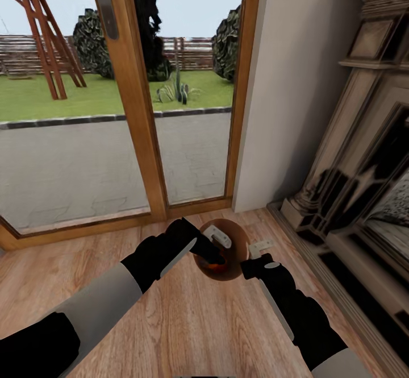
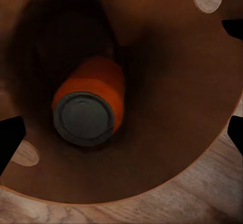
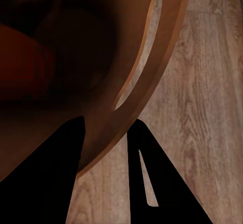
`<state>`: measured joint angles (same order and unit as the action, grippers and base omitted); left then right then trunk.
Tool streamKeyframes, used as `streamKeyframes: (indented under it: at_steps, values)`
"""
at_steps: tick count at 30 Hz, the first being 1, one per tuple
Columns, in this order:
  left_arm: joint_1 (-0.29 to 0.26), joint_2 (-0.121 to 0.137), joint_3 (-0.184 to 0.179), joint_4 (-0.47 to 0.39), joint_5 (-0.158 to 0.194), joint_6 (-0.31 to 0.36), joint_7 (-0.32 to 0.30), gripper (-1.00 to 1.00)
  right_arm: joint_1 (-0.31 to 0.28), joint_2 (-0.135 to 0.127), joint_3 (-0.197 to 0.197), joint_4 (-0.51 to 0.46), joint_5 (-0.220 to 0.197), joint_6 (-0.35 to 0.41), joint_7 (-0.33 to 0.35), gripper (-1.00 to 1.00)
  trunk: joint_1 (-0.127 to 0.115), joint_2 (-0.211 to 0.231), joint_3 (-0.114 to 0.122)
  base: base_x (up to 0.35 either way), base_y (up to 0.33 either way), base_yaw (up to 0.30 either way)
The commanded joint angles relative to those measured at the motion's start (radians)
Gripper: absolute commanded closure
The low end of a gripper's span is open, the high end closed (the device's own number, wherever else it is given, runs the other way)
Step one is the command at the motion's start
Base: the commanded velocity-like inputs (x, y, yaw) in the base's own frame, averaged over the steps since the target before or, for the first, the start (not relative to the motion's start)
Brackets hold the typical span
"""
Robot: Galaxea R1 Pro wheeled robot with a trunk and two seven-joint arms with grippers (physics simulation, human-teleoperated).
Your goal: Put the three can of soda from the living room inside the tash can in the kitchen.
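1. Down on the wood floor (image 1: 187,321) stands the bin (image 1: 238,269), near the glass doors (image 1: 130,111) and a carved fireplace (image 1: 363,185).
2. An orange can (image 2: 91,110) lies inside the bin, on its dark bottom.
3. Left gripper (image 1: 217,236) hangs over the bin's mouth, fingers spread, holding nothing.
4. Right gripper (image 1: 260,248) straddles the rim (image 3: 129,118), one finger inside, one outside; whether it pinches the wall I cannot tell.

One orange soda can (image 2: 90,107) is lying inside one brown bin (image 1: 238,240). Two grippers, left (image 1: 217,240) and right (image 1: 257,251), are showing, and one glass door (image 1: 85,111) is standing behind.
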<state>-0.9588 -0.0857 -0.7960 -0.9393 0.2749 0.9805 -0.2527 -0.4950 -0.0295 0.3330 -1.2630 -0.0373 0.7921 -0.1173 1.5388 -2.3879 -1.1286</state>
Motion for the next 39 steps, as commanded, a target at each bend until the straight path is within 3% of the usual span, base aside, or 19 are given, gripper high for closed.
streamKeyframes:
  at_steps: [1, 24, 28, 33, 36, 39]
  values:
    - [0.000, 0.000, 0.000, 0.000, 0.000, 0.000, 0.001, -1.00, -0.001, 0.000, 0.000, -0.001, 0.002, 0.000, 0.002, 1.00, 0.000, 0.000, 0.000, 0.000, 0.000, 0.000]
    - [0.000, 0.010, 0.003, -0.020, 0.008, -0.012, -0.008, -1.00, 0.000, 0.000, 0.000, -0.001, 0.002, -0.001, 0.002, 1.00, 0.000, 0.000, 0.000, 0.000, 0.000, 0.000]
    - [0.000, 0.013, 0.007, -0.127, 0.010, -0.002, -0.013, -1.00, 0.000, -0.001, -0.001, -0.001, 0.001, -0.001, 0.002, 1.00, 0.000, 0.000, 0.000, 0.000, 0.000, 0.000]
    - [0.005, 0.026, 0.012, -0.254, 0.014, 0.059, -0.015, -1.00, -0.001, -0.001, -0.001, -0.001, 0.001, -0.001, 0.002, 1.00, 0.000, 0.000, 0.000, 0.000, 0.000, 0.000]
    - [0.008, 0.070, 0.014, -0.363, 0.018, 0.067, -0.018, -1.00, -0.001, -0.001, -0.002, -0.001, 0.001, -0.001, 0.002, 1.00, 0.000, 0.000, 0.000, 0.000, 0.000, 0.000]
    - [0.009, 0.091, 0.016, -0.397, 0.019, 0.067, -0.023, -1.00, -0.001, -0.001, -0.002, -0.001, 0.001, -0.001, 0.002, 1.00, 0.000, 0.000, 0.000, 0.000, 0.000, 0.000]
